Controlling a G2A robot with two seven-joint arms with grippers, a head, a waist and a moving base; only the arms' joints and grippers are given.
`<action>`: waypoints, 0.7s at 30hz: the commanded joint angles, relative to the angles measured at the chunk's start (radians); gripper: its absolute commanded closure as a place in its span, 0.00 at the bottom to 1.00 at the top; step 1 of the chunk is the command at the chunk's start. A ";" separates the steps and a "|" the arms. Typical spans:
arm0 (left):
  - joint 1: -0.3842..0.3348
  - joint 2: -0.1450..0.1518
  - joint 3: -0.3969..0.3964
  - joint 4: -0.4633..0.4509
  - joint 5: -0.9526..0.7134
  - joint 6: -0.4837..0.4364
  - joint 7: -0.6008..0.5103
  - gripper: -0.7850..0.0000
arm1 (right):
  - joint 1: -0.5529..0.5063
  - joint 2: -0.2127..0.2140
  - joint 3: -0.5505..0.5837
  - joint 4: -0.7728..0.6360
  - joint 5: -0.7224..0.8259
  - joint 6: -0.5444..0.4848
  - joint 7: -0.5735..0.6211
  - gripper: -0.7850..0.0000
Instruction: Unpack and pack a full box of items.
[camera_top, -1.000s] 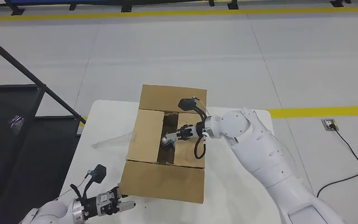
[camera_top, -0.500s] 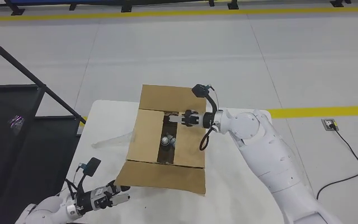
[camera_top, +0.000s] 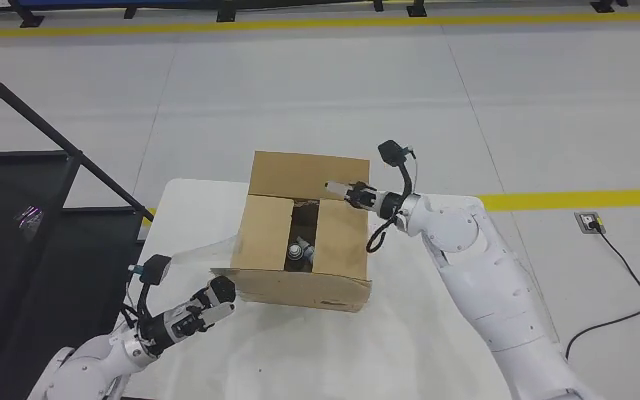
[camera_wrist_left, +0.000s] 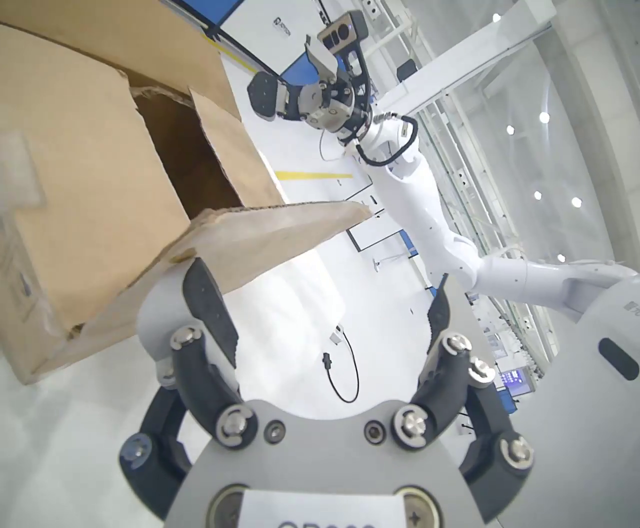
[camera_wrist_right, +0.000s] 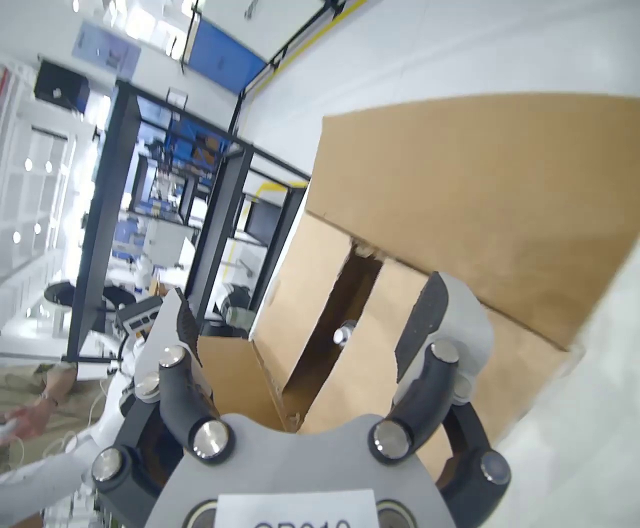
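A cardboard box (camera_top: 262, 232) stands mid-table, its top flaps nearly shut with a dark slot between them. Through the slot shows a metallic item (camera_top: 297, 250), which the right wrist view also catches (camera_wrist_right: 344, 332). The near flap (camera_top: 300, 289) is tilted up. My left gripper (camera_top: 224, 293) is open under that flap's left corner. In the left wrist view the flap (camera_wrist_left: 280, 225) rests over one finger (camera_wrist_left: 210, 305) of the left gripper (camera_wrist_left: 325, 310). My right gripper (camera_top: 340, 189) hovers open above the box's far right side, holding nothing. From the wrist, the right gripper (camera_wrist_right: 305, 320) looks down on the box (camera_wrist_right: 450, 175).
The white table (camera_top: 420, 330) has bare room to the right of and in front of the box. A clear plastic piece (camera_top: 205, 250) lies just left of the box. A black frame (camera_top: 45, 215) stands off the table's left edge.
My right gripper has pulled out of the slot and moved up toward the far right. My left gripper has risen under the near flap, which has swung from flat to tilted up.
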 joint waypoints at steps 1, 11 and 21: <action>-0.017 -0.004 0.019 0.000 0.045 0.038 0.043 0.00 | 0.014 -0.002 0.009 0.051 -0.029 0.045 -0.106 0.00; -0.100 -0.025 0.117 0.047 0.172 0.150 0.161 0.00 | 0.205 -0.051 -0.047 0.478 0.034 -0.047 -0.128 0.00; -0.124 -0.034 0.147 0.073 0.228 0.172 0.198 0.00 | 0.313 -0.118 -0.062 0.740 0.231 -0.281 -0.009 0.00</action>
